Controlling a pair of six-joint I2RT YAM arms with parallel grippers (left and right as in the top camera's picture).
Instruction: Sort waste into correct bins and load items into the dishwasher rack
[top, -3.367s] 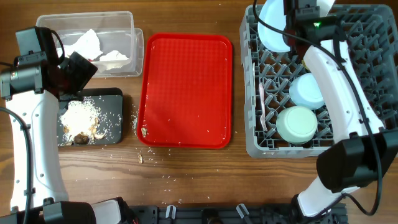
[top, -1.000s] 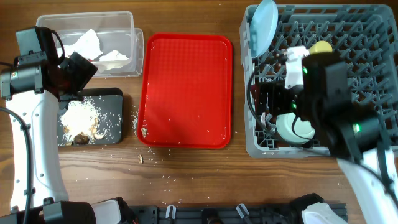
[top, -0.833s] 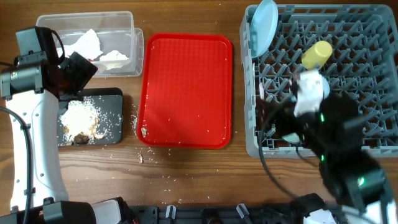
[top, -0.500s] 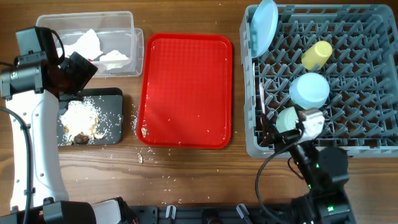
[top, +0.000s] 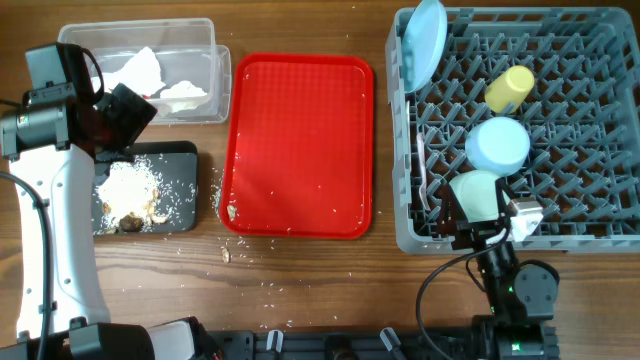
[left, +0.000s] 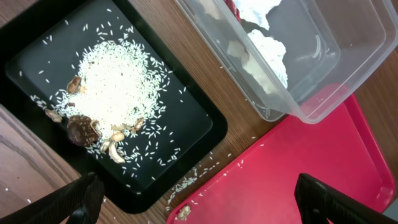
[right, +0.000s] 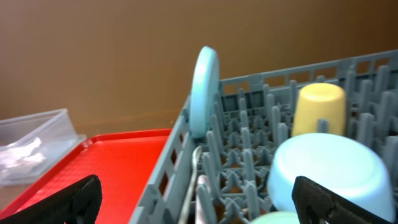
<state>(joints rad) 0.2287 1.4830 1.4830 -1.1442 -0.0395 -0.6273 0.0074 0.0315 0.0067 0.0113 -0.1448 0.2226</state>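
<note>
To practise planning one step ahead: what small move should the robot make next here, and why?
Probably bring the right pincer onto the green cup in the rack. The dishes stand in the rack, napkins lie in the clear tub and rice in the black tray, and the right hand is already close to that cup; the pincer is open and empty.
</note>
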